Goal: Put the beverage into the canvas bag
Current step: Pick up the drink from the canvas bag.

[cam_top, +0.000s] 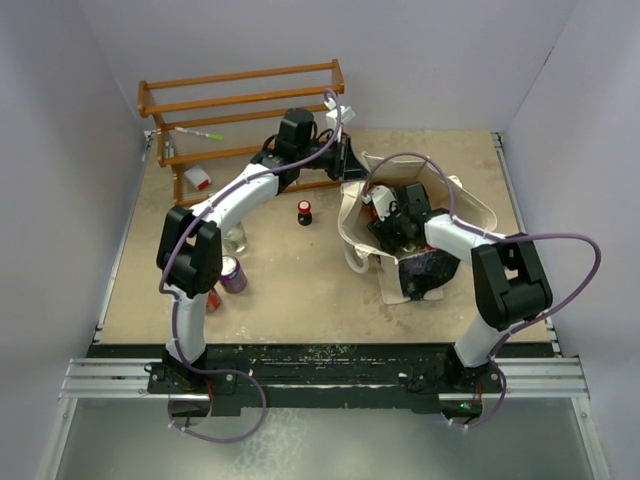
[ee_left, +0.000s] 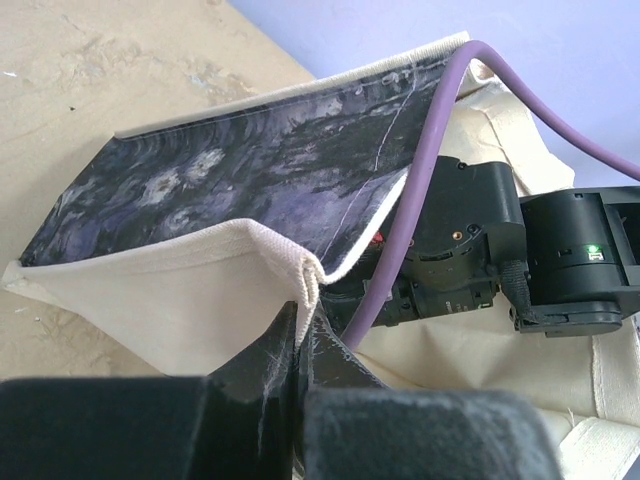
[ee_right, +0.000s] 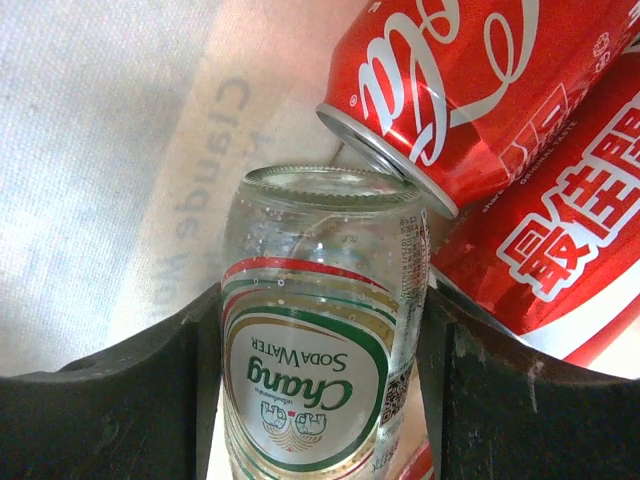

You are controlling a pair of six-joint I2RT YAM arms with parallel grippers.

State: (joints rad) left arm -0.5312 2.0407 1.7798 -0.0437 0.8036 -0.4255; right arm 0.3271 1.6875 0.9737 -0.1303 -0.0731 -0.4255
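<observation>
The cream canvas bag (cam_top: 420, 235) with its dark printed panel stands open at the right of the table. My left gripper (ee_left: 303, 325) is shut on the rim of the bag (ee_left: 180, 300) and holds it up; from above, this gripper (cam_top: 348, 165) is at the bag's far left corner. My right gripper (ee_right: 320, 330) is inside the bag, shut on a clear Chang soda water bottle (ee_right: 320, 350), base pointing away. Two red cola cans (ee_right: 470, 90) lie in the bag just beyond the bottle. In the top view the right gripper (cam_top: 395, 225) is down in the bag's mouth.
A wooden rack (cam_top: 240, 100) stands at the back left. A small dark bottle with a red cap (cam_top: 304, 212) stands left of the bag. A glass (cam_top: 237, 238), a purple can (cam_top: 233, 274) and a red can (cam_top: 212, 298) sit by the left arm.
</observation>
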